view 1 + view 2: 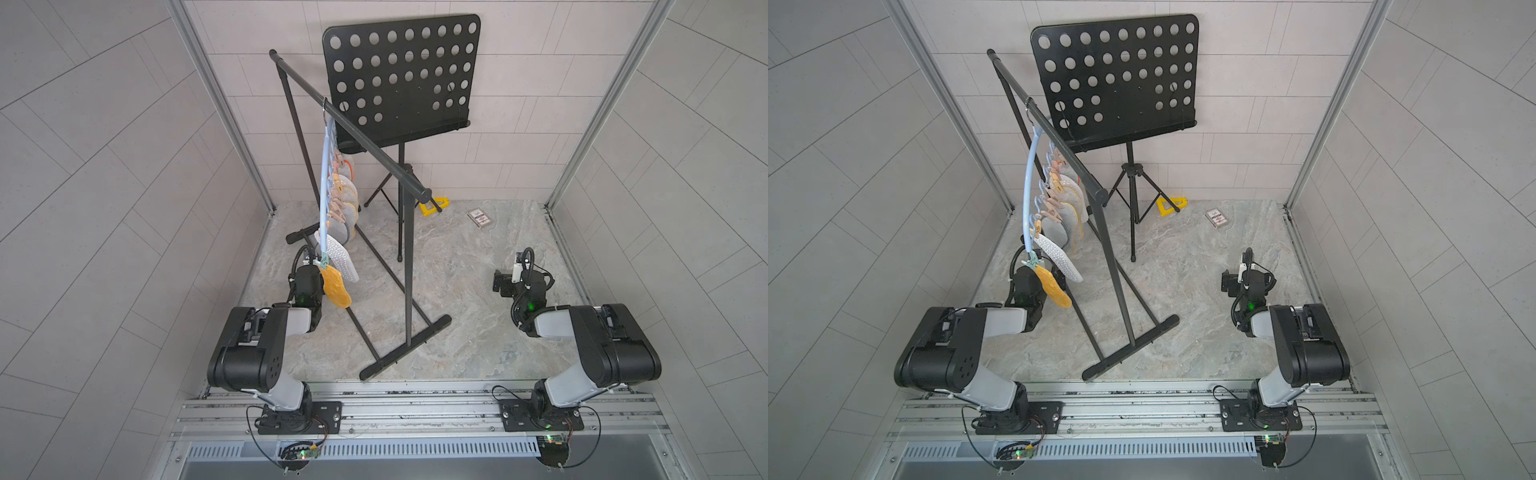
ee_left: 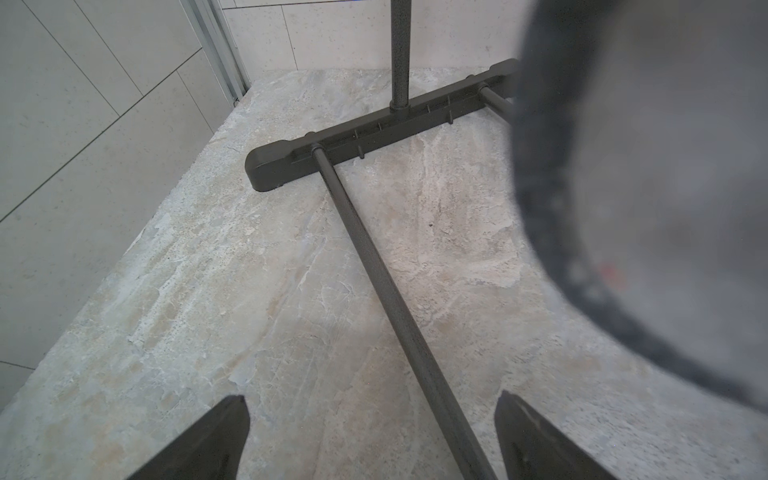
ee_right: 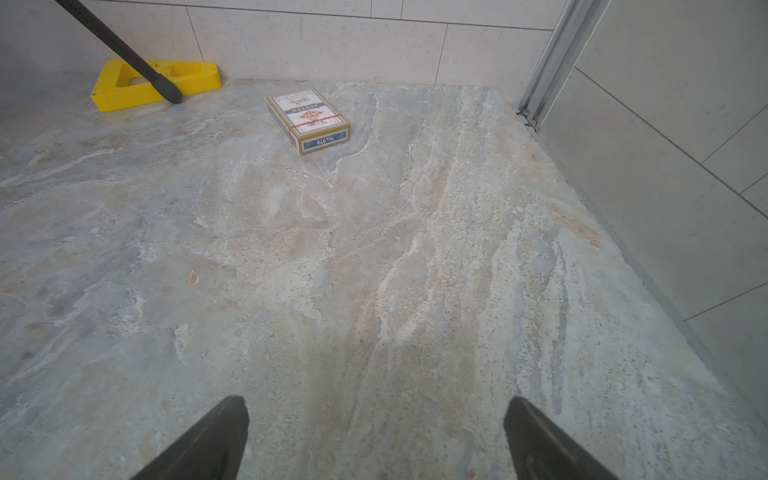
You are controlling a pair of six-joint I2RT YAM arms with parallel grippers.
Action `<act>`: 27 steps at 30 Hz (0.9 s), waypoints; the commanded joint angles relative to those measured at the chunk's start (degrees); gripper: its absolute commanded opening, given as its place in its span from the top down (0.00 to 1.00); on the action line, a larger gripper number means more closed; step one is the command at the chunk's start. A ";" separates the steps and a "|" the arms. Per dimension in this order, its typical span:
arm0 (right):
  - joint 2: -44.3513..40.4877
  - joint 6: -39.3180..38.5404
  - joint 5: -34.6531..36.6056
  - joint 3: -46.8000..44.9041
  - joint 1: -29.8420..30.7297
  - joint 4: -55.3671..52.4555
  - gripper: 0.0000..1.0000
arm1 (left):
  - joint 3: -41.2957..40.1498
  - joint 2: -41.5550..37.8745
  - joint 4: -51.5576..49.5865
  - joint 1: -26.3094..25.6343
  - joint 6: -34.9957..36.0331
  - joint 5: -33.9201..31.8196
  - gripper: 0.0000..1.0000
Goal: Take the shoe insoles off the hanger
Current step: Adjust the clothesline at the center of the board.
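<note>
Yellow and grey insoles [image 1: 337, 287] are seen clipped to the hanger [image 1: 323, 174]; the left gripper [image 2: 371, 397] and right gripper [image 3: 376, 399] are spread wide, empty.

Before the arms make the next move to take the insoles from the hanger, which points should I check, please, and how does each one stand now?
1. Left gripper jaws open and empty: ok.
2. Right gripper jaws open and empty: ok.
3. Shoe insoles clipped on the hanger: ok.
4. Hanger hooked over the rack bar: ok.
5. Nearest yellow insole clear of the left arm: cannot tell; they overlap in both top views.
</note>
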 commanded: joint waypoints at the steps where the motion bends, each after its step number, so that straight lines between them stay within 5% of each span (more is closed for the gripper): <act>1: -0.71 -0.84 -0.04 0.55 0.03 0.18 0.00 | -0.70 -1.12 1.68 -0.26 0.73 -0.72 0.00; 22: -0.13 -0.22 -3.75 0.17 -1.59 1.81 0.00 | -1.05 -1.05 2.63 -0.07 0.83 -0.45 0.00; 27: -0.80 0.18 -8.26 -0.14 -3.28 2.30 0.00 | -4.22 -4.80 7.04 -0.15 -1.75 -6.43 0.00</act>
